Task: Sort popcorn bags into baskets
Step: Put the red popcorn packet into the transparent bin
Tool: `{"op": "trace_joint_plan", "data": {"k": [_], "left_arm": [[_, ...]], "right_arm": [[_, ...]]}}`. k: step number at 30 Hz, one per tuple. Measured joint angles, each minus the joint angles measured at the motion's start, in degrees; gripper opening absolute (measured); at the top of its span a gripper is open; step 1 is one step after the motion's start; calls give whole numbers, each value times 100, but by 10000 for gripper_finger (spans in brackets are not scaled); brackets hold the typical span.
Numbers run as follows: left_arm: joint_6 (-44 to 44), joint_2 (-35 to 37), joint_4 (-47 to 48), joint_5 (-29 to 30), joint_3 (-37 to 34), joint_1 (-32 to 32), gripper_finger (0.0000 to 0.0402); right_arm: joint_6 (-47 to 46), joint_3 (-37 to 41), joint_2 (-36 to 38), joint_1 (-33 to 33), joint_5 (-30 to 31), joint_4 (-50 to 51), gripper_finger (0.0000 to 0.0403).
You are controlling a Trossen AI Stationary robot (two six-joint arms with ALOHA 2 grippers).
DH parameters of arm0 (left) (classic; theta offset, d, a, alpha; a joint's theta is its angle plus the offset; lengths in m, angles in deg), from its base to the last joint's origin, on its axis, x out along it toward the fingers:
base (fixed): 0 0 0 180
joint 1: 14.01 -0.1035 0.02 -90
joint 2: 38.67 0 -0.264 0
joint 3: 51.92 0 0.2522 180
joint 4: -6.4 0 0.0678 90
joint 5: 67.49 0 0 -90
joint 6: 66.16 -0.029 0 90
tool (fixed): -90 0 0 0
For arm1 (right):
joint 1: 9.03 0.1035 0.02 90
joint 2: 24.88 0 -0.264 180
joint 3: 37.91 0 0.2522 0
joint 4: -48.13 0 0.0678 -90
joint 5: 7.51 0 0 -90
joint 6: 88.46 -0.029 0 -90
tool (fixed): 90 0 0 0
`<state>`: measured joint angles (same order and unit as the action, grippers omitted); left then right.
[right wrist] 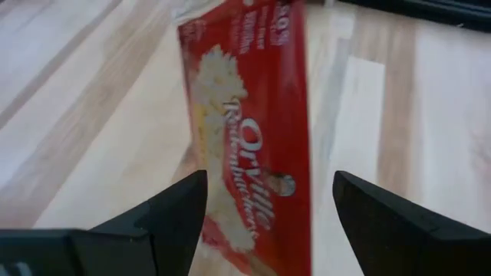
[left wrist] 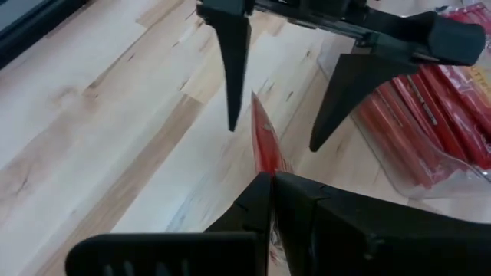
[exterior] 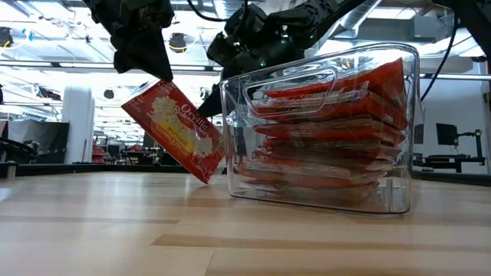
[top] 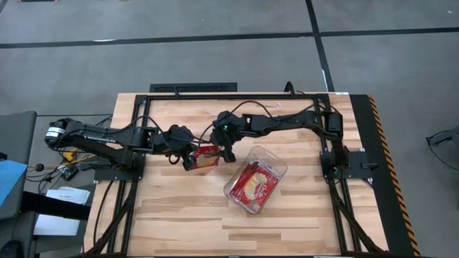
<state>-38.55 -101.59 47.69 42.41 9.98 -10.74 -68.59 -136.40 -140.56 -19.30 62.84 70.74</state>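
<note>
The left end effector [top: 188, 159] pinches the last popcorn bag [top: 207, 155], tilted above the table [top: 179, 215] left of the full basket [top: 275, 163]. The right end effector [top: 228, 152] is spread at it; a handover seems next, needing a firm close.

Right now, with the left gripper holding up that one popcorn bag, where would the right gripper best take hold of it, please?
Probably by the free flat faces below the left gripper. The popcorn bag hangs tilted, pinched at its upper corner, lower corner near the table, beside the clear tub. The right gripper, open, already faces it, so closing across its thin thickness from the tub's side looks best.
</note>
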Motion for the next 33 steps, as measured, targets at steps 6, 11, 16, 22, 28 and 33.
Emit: {"op": "trace_joint_plan", "data": {"k": [6,11,16,22,28,33], "left_arm": [[-54,0,-5,39,0,0,0],[-239,0,-82,37,0,4,0],[-307,0,-168,148,0,4,0],[-470,0,-309,339,0,4,0],[-291,78,-531,744,9,-1,7],[-262,348,-319,743,349,0,57]], "right_arm": [[223,0,0,60,-125,166,266],[257,0,0,94,-131,134,185],[267,0,0,109,-148,139,87],[131,0,2,136,-285,143,10],[-763,2,41,169,27,92,5],[-1734,2,234,-24,117,128,5]]}}
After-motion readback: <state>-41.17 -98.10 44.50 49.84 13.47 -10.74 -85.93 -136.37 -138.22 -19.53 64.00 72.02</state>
